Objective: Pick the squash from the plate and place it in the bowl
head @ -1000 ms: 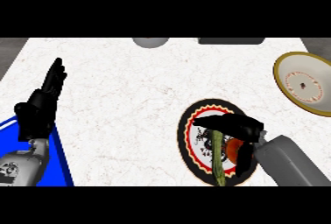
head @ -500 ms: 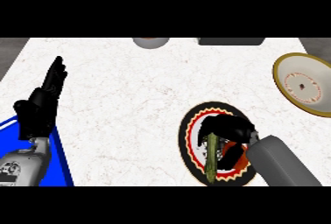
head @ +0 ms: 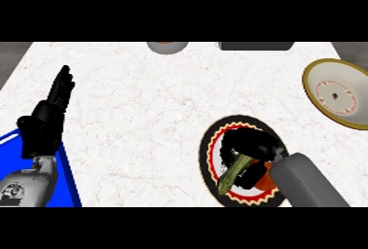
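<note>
A long green squash (head: pixel 236 171) lies on a round plate (head: pixel 213 146) with a black, red and white patterned rim, at the lower right of the counter. My right hand (head: pixel 251 148) is over the plate with its fingers curled round the squash's upper end. The bowl (head: pixel 336 93), cream inside with an olive-yellow rim, stands at the far right, apart from the plate. My left hand (head: pixel 46 116) rests open at the left edge with its fingers pointing up.
A grey rounded object (head: pixel 167 46) and a dark grey flat object (head: pixel 256 45) sit at the counter's far edge. A blue surface (head: pixel 68 187) shows at the lower left, beside my left forearm.
My right hand has moved left and further onto the plate and curled round the squash, which now points more to the lower left. The left hand has not moved.
</note>
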### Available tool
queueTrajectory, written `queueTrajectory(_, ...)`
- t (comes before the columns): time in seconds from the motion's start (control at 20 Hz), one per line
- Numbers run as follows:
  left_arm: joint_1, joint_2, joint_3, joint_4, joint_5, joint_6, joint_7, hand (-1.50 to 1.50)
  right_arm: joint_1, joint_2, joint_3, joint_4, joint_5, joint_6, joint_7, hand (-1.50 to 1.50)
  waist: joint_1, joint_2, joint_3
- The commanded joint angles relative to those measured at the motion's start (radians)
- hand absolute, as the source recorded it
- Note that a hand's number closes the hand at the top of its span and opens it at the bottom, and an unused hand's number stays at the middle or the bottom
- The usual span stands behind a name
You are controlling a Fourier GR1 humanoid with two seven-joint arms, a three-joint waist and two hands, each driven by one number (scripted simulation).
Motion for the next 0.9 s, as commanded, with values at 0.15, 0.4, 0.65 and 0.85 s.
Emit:
queueTrajectory(0.15, -0.014, -0.001, 0.02, 0.032, -0.005, -0.007, -0.002, 0.0, 0.011, 0.199, -0.089, 0.023, 0.041, -0.09, 0.379, 1.5, -0.01, 0.008, 0.003)
queueTrajectory(0.4, -0.049, -0.002, 0.021, 0.024, 0.003, -0.011, 0.021, 0.0, -0.031, 0.274, -0.144, 0.009, 0.05, -0.292, 0.774, 1.5, 0.0, 0.006, 0.004)
queueTrajectory(0.65, -0.047, -0.014, 0.008, 0.037, -0.017, -0.002, 0.031, 0.0, -0.055, 0.277, -0.086, -0.215, -0.104, -0.476, 0.981, 1.5, -0.005, 0.0, 0.005)
queueTrajectory(0.85, -0.006, -0.031, -0.004, 0.013, -0.018, -0.001, 0.001, 0.0, -0.106, 0.278, -0.055, -0.347, -0.065, -0.63, 1.14, 1.5, -0.001, -0.002, 0.004)
